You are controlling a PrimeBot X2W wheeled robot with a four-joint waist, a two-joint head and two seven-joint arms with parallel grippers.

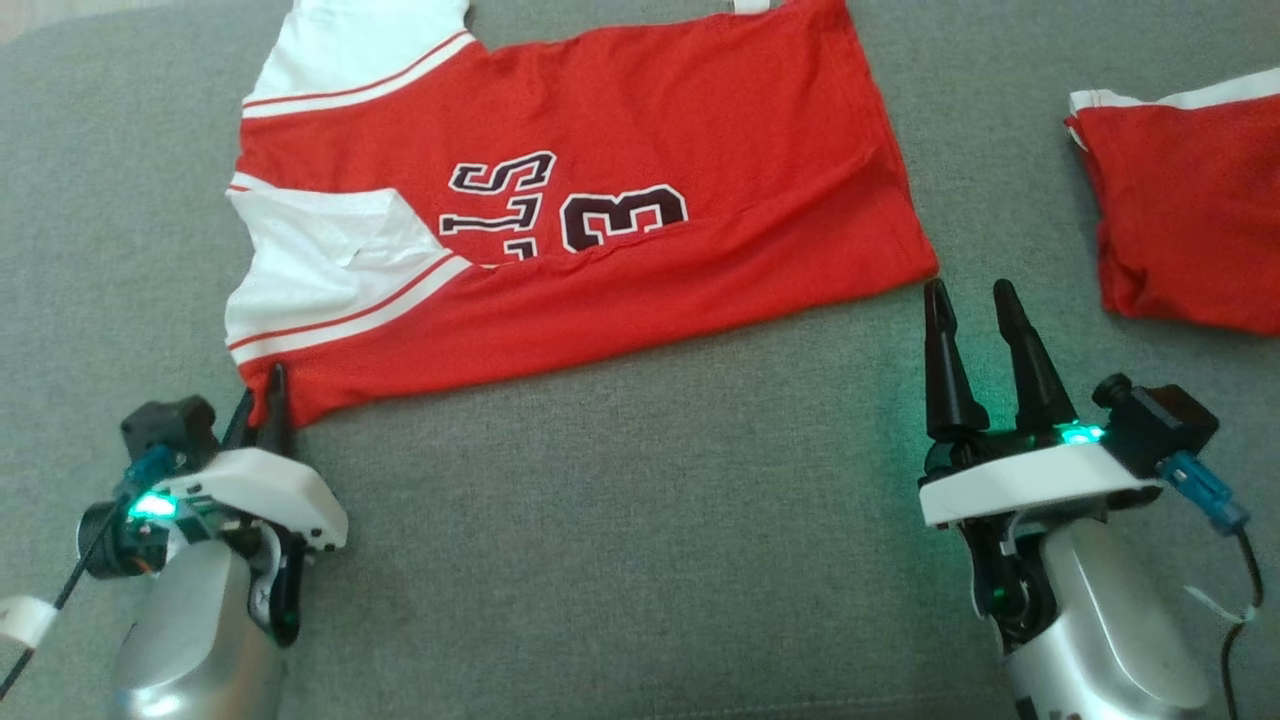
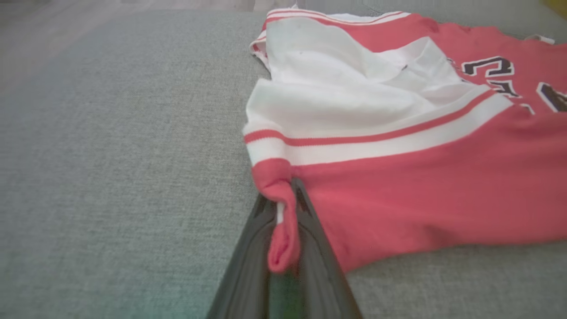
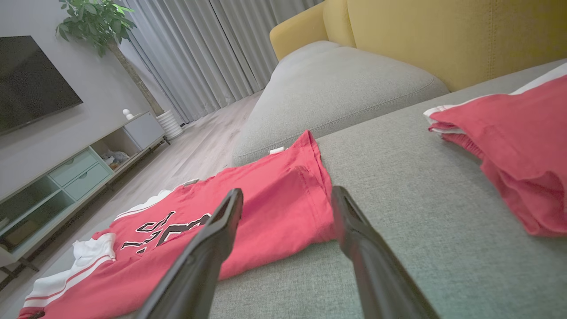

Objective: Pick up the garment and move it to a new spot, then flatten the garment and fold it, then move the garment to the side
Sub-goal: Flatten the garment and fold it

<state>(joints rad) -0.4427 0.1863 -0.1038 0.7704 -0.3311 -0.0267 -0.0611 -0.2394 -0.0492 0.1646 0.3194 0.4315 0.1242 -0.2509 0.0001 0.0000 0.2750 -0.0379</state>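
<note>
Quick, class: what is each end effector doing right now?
Left end effector: closed on a corner of the red jersey.
Right end effector: open, holding nothing.

- Item: garment (image 1: 640,120), a red jersey with white shoulder panels, red stripe trim and dark white-edged lettering.
- Pose: spread flat on the grey sofa cushion (image 1: 620,520), near long edge folded over the lettering.
- Near-left corner: bunched, pinched in the left end effector (image 1: 272,388).

Your left gripper (image 1: 268,385): long black fingers, white plastic cap, silver forearm, green light. Your right gripper (image 1: 969,295): same build, plus blue connector (image 1: 1205,490), black cable (image 1: 1235,640).
</note>
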